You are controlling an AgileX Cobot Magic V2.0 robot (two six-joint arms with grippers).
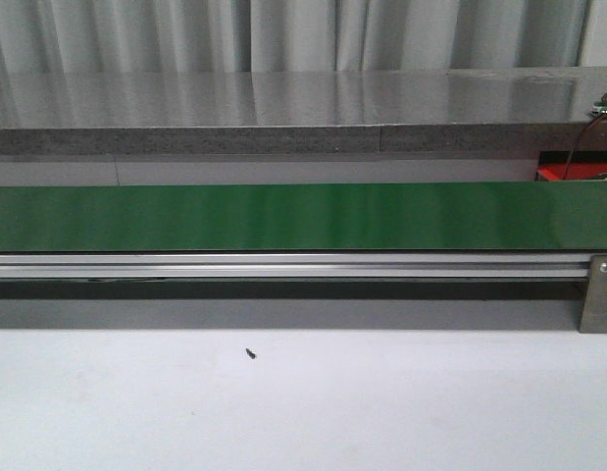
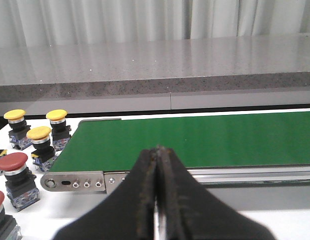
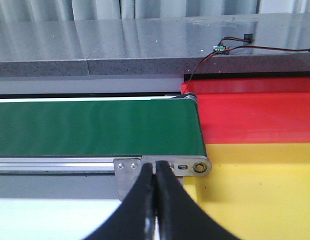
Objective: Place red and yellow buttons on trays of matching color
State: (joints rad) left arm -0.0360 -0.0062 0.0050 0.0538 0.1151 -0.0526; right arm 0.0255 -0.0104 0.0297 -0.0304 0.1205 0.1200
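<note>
Buttons sit in a cluster on the desk (image 1: 303, 412) beside the left end of the belt (image 2: 195, 137), seen only from my left wrist: three yellow ones (image 2: 56, 115) farther back, two red ones (image 2: 13, 161) nearer, with perhaps more cut off at the frame edge. Each has a domed cap on a dark, blocky base. None is on the belt, and none on a tray.

My left tool (image 2: 158, 150) is clenched on nothing, hovering by the belt's near rail. My right tool (image 3: 155, 162) is likewise clenched and empty at the belt's other end, where the red tray (image 3: 255, 117) lies behind the yellow tray (image 3: 255, 190).

As I judge it, the buttons stand close together, so reaching for one could knock a neighbour over. The smooth caps may slip from a pinch; the base looks the safer hold. The trays touch, so a careless drop could land on the wrong colour.
</note>
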